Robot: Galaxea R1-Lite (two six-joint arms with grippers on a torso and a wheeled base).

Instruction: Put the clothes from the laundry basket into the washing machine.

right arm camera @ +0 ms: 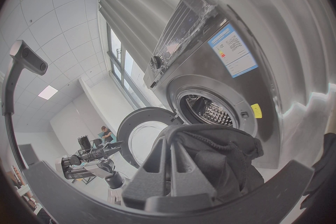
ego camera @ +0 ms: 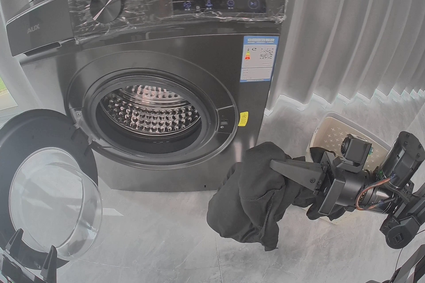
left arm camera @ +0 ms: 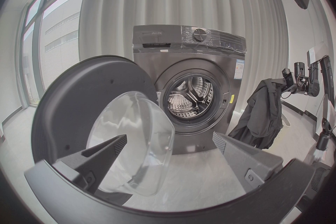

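Pinched tight in the narrow right gripper [ego camera: 275, 164]: a black garment [ego camera: 250, 202], hanging over the floor [ego camera: 155, 231] between the laundry basket [ego camera: 333, 132] and the front right corner of the washing machine [ego camera: 177, 54]. Door [ego camera: 48, 191] swung wide open, steel drum [ego camera: 150, 113] exposed. Left gripper [left arm camera: 169, 137] spread wide, gripping nothing, low beside the door's glass.

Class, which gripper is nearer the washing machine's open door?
Left. The left gripper hangs open just in front of the door. The right gripper holds a black garment well off to the right, by the basket.
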